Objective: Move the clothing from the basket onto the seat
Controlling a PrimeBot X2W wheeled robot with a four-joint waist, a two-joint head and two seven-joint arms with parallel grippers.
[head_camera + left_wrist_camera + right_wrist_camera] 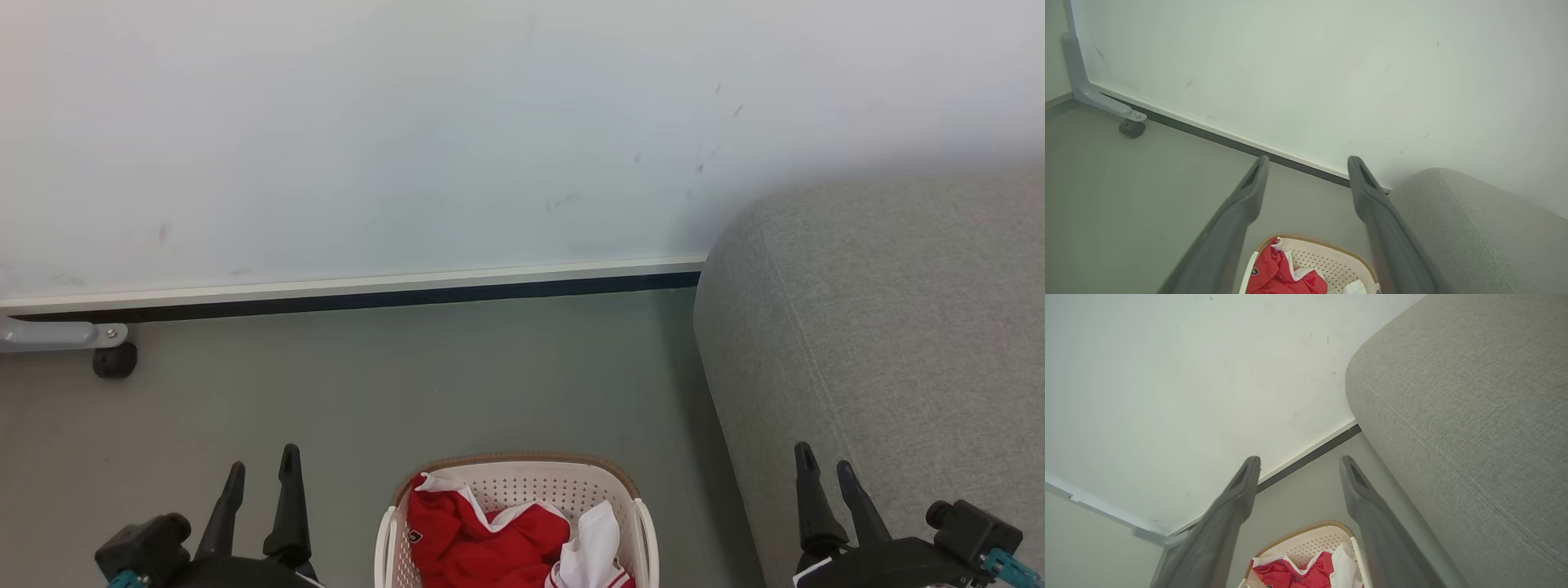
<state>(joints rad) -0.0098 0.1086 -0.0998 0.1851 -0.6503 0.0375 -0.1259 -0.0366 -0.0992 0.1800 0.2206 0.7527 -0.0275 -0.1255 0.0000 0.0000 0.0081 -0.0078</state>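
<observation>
Red white-trimmed clothing (pixel 473 539) lay in the cream perforated plastic basket (pixel 531 488) beside the grey fabric seat (pixel 898 327); left gripper (pixel 263 459) spread, empty; right gripper (pixel 824 457) likewise.

Small dark mark on clothing (pixel 482 545), illegible.

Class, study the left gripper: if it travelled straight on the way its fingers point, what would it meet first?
Probably the large white wall panel, near its dark bottom strip. The left gripper, jaws open, aims over the grey floor, past the cream perforated plastic basket; depth is unclear.
</observation>
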